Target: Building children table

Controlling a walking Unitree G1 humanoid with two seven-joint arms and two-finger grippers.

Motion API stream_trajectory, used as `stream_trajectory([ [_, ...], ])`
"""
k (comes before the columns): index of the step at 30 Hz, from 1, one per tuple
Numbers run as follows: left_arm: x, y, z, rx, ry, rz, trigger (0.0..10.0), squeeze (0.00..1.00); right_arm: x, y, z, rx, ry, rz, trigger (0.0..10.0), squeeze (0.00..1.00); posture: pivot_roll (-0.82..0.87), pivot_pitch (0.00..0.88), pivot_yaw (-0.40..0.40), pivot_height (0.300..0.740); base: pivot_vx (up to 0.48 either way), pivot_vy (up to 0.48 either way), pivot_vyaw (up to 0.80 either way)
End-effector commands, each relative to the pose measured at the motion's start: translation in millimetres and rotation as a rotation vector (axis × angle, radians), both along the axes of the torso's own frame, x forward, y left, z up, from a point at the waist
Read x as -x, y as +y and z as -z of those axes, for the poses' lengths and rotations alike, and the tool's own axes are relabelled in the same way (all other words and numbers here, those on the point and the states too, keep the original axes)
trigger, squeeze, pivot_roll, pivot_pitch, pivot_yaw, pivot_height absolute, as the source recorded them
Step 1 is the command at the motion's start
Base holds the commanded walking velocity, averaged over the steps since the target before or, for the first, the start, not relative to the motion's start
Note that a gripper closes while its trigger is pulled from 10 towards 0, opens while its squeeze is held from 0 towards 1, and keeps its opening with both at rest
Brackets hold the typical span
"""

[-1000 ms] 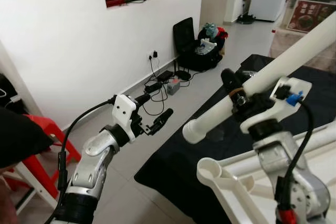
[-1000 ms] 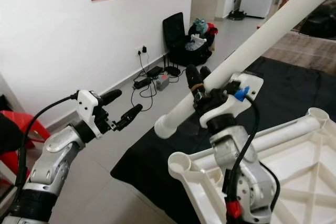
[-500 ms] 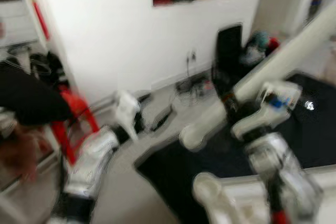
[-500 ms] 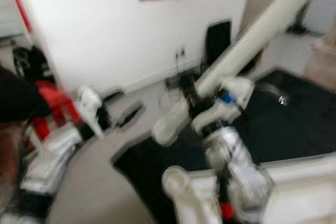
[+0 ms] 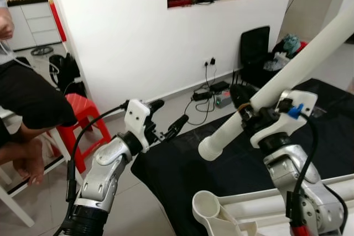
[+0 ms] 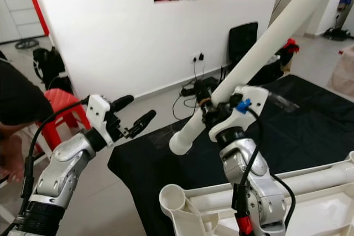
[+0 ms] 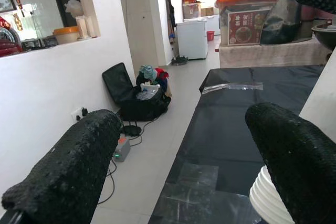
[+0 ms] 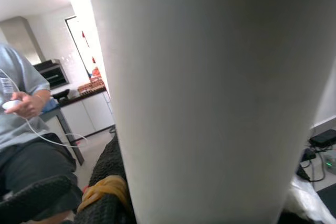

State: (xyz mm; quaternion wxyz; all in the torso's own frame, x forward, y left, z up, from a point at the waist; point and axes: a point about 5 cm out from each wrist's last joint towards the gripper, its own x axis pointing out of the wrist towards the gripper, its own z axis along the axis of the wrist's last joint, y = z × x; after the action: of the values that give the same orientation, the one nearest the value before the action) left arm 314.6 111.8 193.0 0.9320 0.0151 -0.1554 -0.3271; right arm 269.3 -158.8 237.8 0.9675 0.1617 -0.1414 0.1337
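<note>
A long white table leg [image 5: 310, 59] slants up to the right, and my right gripper [image 5: 246, 106] is shut on it near its lower open end [image 5: 209, 147]. In the right wrist view the leg [image 8: 210, 93] sits close between the black fingers [image 8: 110, 166]. Below it lies the upturned white table top [image 6: 310, 181] with a round corner socket [image 6: 174, 200]; the leg's end hangs above and apart from it. My left gripper [image 5: 168, 113] is raised to the left of the leg, open and holding nothing. Its two black fingers [image 7: 68, 156] stand wide apart.
A black sheet [image 5: 221, 175] covers a raised work table under the table top. A person [image 5: 27, 103] sits at the left beside a red stool [image 5: 83, 114]. Cables and a power strip [image 5: 213, 89] lie along the white wall, with a black bag [image 5: 254, 48] behind.
The whole view has swung left through a blurred moment, bringing the seated person and more of the red stool into sight. Both arms keep the same pose, and the leg stays gripped.
</note>
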Motion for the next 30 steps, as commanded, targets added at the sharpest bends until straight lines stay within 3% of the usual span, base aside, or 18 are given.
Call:
stream_trajectory([
  [1, 1.3, 0.9, 4.0, -0.007, 0.024, -0.004, 10.0, 0.0, 0.3, 4.9, -2.3, -0.007, -0.017, -0.016, 0.0, 0.0, 0.01, 0.0, -0.014, 0.74, 0.0, 0.0, 0.0],
  [5, 2.9, 1.7, 7.3, 0.003, 0.048, 0.005, 10.0, 0.0, -0.1, 6.8, -2.1, -0.013, -0.016, -0.016, 0.0, 0.0, 0.01, 0.0, -0.015, 0.74, 0.0, 0.0, 0.0],
  [23, 3.3, -1.2, 5.6, 0.021, 0.05, 0.019, 10.0, 0.0, -1.0, 11.0, -4.2, -0.019, -0.032, -0.03, 0.0, 0.0, 0.01, 0.0, -0.019, 0.74, -0.439, 0.0, 0.0],
  [30, 2.9, 0.9, 6.3, 0.027, 0.051, 0.01, 10.0, 0.0, -0.8, 10.2, -3.5, -0.013, -0.031, -0.021, 0.0, 0.0, 0.0, 0.0, -0.017, 0.74, 0.0, 0.0, 0.0],
])
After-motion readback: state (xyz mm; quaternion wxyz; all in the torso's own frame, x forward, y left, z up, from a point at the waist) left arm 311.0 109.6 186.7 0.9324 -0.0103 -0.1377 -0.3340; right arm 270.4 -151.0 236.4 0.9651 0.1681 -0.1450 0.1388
